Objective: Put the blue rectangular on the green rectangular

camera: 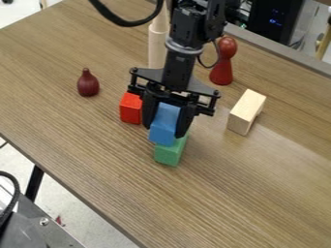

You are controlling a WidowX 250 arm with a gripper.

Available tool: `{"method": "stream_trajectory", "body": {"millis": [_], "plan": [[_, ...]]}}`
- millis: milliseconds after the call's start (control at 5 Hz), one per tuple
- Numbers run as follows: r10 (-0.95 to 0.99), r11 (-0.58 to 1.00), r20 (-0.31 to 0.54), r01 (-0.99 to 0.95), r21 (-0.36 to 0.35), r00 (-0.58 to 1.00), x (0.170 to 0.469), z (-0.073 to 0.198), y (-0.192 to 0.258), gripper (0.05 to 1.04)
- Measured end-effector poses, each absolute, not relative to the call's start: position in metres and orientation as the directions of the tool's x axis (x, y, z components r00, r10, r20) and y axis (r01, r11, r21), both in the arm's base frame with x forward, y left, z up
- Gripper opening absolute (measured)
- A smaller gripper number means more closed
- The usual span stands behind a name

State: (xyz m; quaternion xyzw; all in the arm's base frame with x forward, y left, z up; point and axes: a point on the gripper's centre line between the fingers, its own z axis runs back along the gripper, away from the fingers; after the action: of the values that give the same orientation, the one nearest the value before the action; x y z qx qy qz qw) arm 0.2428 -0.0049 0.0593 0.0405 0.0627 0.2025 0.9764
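The black gripper [169, 116] hangs down over the middle of the table, shut on the blue rectangular block [164, 125] with one finger at each side of it. Below the blue block's lower end, the green rectangular block [171, 152] lies on the table, its upper part hidden behind the blue one. Whether the two blocks touch, I cannot tell.
Left of the gripper and close to it is a red block [130, 108]. A dark red pear-shaped piece [88, 83] stands farther left. To the right are a plain wooden block [246, 112] and a red pawn [223, 62]. A pale wooden cylinder [157, 46] stands behind the arm.
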Motion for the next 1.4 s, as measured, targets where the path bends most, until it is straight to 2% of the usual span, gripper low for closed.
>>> {"method": "stream_trajectory", "body": {"millis": [200,400,600,1000,1200,1400], "plan": [[0.406,0.912,-0.11,-0.395,0.106,0.907,0.242,0.06,-0.006,0.63],[0.418,0.907,-0.112,-0.407,0.108,0.902,0.242,0.06,-0.006,0.904],[0.424,0.904,-0.113,-0.413,0.112,0.899,0.242,0.06,-0.006,1.001],[0.421,0.906,-0.11,-0.412,0.097,0.9,0.245,0.056,-0.011,1.0],[0.405,0.914,-0.145,-0.395,0.091,0.903,0.247,0.037,-0.02,0.958],[0.394,0.919,-0.158,-0.385,0.087,0.905,0.25,0.029,-0.025,0.727]]}}
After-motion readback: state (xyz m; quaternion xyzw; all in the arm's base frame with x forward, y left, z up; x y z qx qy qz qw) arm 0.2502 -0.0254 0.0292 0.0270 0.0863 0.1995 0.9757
